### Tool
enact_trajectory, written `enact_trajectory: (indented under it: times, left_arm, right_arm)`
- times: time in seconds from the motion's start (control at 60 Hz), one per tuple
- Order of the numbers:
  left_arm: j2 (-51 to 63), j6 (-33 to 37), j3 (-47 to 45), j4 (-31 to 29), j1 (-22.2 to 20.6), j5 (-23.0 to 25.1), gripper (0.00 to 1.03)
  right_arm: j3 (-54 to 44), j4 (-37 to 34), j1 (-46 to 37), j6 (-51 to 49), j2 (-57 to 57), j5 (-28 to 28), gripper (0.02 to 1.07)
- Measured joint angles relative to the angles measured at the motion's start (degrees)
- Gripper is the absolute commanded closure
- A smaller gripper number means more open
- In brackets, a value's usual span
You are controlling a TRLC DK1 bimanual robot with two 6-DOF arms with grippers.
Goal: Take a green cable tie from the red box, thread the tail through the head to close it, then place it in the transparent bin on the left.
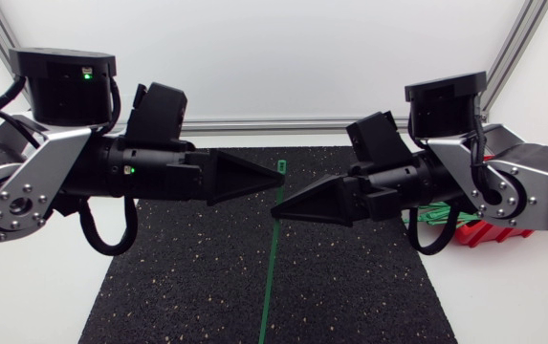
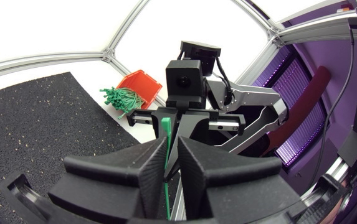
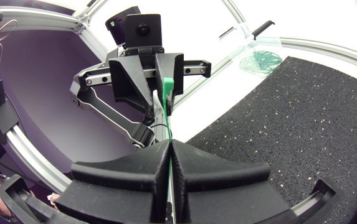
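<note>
The left jaws were closed on the head end of a green cable tie (image 1: 273, 250), held in the air over the far middle of the black mat (image 1: 187, 287). The right jaws met them almost tip to tip above the same part of the mat. They were also clamped on the tie, a little way down the strap from its head. From the right jaws the loose tail ran on toward the mat's near edge. I could not tell whether its end touched the mat. Seen from the left wrist, the strap passed up between that arm's closed jaws to the right jaws facing them.

The red box (image 1: 479, 232) sat on the counter (image 1: 44, 287) just off the mat's right edge, under the right arm (image 1: 503, 182). A bundle of spare green ties (image 1: 436, 218) spilled from it toward the mat. The transparent bin (image 3: 262, 53) stood on the counter off the mat's left side, with looped green ties (image 3: 259, 61) inside.
</note>
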Motion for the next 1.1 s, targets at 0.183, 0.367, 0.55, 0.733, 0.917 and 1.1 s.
enact_trajectory:
  times: [0.183, 0.367, 0.55, 0.733, 0.917, 1.1]
  left_arm:
    - [0.0, 0.0, 0.0, 0.2, 0.0, -0.2, 0.88]
    - [0.4, 0.0, 0.0, 0.7, 0.0, -0.4, 0.88]
    - [1.0, 0.0, 0.0, 0.9, 0.0, -0.4, 0.88]
    - [1.4, 0.0, 0.0, 0.9, -0.3, -0.4, 0.88]
    - [1.4, 0.0, 0.0, 0.9, -0.7, -0.4, 0.9]
    - [1.4, 0.0, 0.0, 0.9, -0.7, -0.4, 0.91]
  right_arm:
    - [0.0, 0.0, 0.0, 0.0, -0.3, -0.2, 1.01]
    - [-0.1, 0.1, 0.0, 0.0, -0.4, -0.3, 1.01]
    - [-0.4, 0.1, 0.0, 0.0, -0.5, -0.4, 1.01]
    - [-0.4, 0.1, 0.0, 0.0, -0.5, -0.4, 1.01]
    - [-0.4, 0.1, 0.0, 0.0, -0.5, -0.4, 1.01]
    - [-0.4, 0.1, -0.4, 0.0, -0.5, -0.4, 1.01]
